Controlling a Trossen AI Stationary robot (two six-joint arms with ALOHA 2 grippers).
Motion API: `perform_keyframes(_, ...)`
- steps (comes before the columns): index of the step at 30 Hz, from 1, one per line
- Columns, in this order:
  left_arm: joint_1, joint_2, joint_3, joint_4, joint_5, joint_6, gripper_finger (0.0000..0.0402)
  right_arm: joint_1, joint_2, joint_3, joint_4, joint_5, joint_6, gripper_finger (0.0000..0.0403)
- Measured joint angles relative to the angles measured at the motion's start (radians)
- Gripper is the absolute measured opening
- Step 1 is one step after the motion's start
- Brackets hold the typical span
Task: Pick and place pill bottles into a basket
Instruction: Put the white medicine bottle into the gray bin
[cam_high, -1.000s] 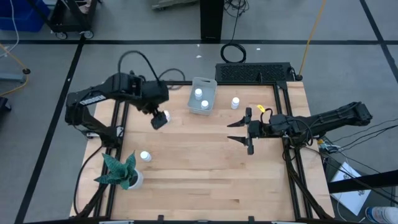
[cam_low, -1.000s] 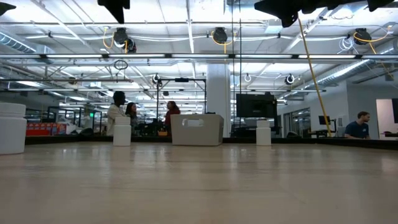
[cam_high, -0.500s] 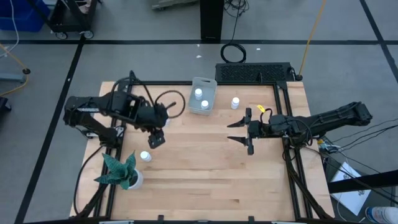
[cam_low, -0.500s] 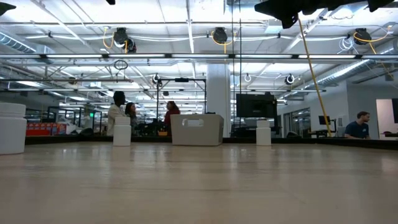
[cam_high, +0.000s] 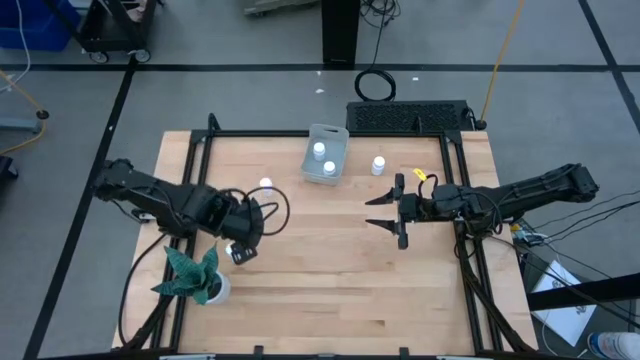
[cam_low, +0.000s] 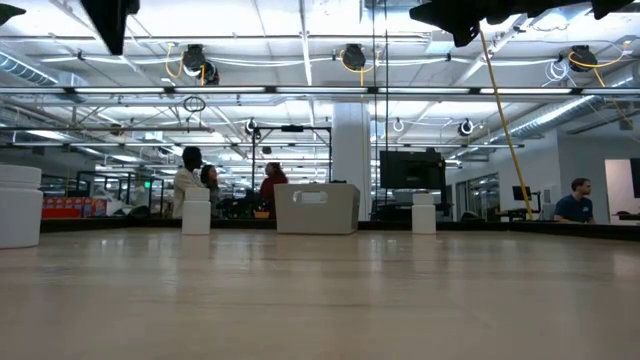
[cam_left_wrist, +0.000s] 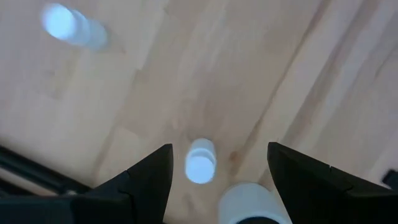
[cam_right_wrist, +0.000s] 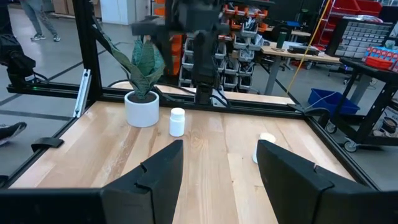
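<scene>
Two pill bottles (cam_high: 319, 150) stand in the pale basket (cam_high: 312, 165) at the table's far middle. A third (cam_high: 378, 164) stands to the right of it, and another (cam_high: 265, 185) to its near left. My left gripper (cam_high: 240, 249) points down, open, over the bottle (cam_left_wrist: 200, 160) next to the plant's white pot (cam_left_wrist: 252, 202). Its fingers stand apart on either side above that bottle and do not touch it. My right gripper (cam_high: 375, 211) hovers open and level at the right middle, pointing toward the table's left edge.
A green plant (cam_high: 190, 272) in its white pot stands at the near left corner, close to my left gripper. A black ridged box (cam_high: 408, 116) lies at the far right edge. Bare wood lies in the table's middle and near side. People show in the room beyond.
My left gripper has swung from beside the basket toward the table's near left and come down, and now stands over the bottle by the plant. The bottle that it stood above before now shows uncovered.
</scene>
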Motion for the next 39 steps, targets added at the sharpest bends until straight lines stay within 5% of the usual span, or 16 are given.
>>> perform_keyframes(22,-0.039,-0.293,-0.498,0.243,0.078,-0.201,0.0262,0.000,0.000,0.000,0.000,0.000,0.017,0.0196)
perform_keyframes(39,-0.039,-0.302,-0.650,0.399,0.161,-0.208,0.0262,0.000,0.000,0.000,0.000,0.000,0.016,0.0196)
